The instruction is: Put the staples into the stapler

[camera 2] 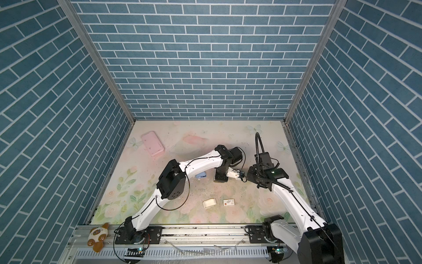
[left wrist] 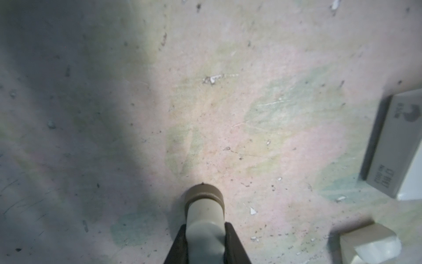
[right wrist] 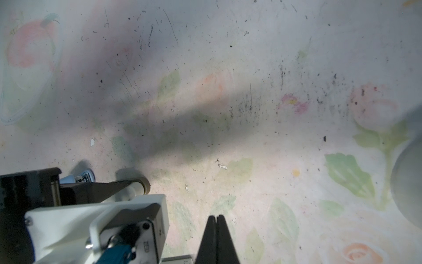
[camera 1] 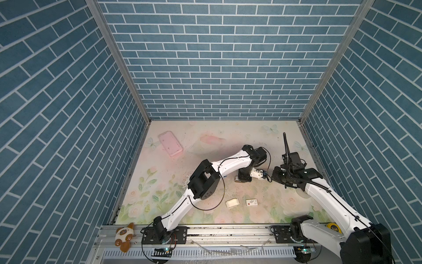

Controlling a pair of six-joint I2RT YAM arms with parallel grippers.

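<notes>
The light-blue stapler (camera 2: 201,175) lies mid-table, half hidden under my left arm, and its end (right wrist: 84,177) shows behind the left gripper. My left gripper (left wrist: 204,225) points down at the mat just right of the stapler. It is shut on a pale cylinder with a tan cap (left wrist: 204,205), whose cap touches the mat. The white card tray (camera 1: 233,202) and the red-marked white sleeve (camera 1: 251,202) lie nearer the front. No staples show. My right gripper (right wrist: 215,217) is shut on nothing and hovers low beside the left wrist camera (right wrist: 127,219).
A pink case (camera 1: 171,144) lies at the back left. A plush toy (camera 1: 124,235) and a yellow tape measure (camera 1: 331,226) sit on the front rail. A black gooseneck (camera 1: 286,146) rises above the right wrist. Blue brick walls enclose three sides.
</notes>
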